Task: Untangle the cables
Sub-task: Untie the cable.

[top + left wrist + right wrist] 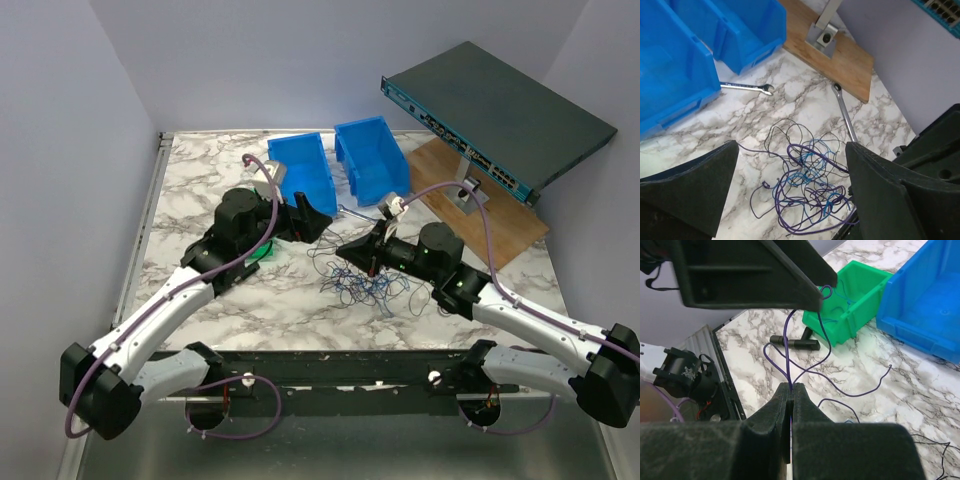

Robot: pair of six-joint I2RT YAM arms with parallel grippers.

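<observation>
Marbled table (195, 185), lilac walls (300, 60), cables (365, 285) tangled mid-table

Green bin (262, 252): mostly hidden under left arm (240, 225), overhead view. Blue bins (670, 75): cropped at 10 o'clock, left wrist view. Cables (806, 176): individual strands distinguishable in tangle, left wrist view.

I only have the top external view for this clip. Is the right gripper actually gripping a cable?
Observer: Yes. The right wrist view shows the right gripper shut on a purple cable rising from between its fingers.
Operator: And the left gripper?
Observer: The left wrist view shows it open above the tangled cables, gripping none.
Operator: Something green peeks out under the left arm. What?
Observer: A small green bin, beside a blue bin; a black rod-shaped item lies next to it.
</observation>
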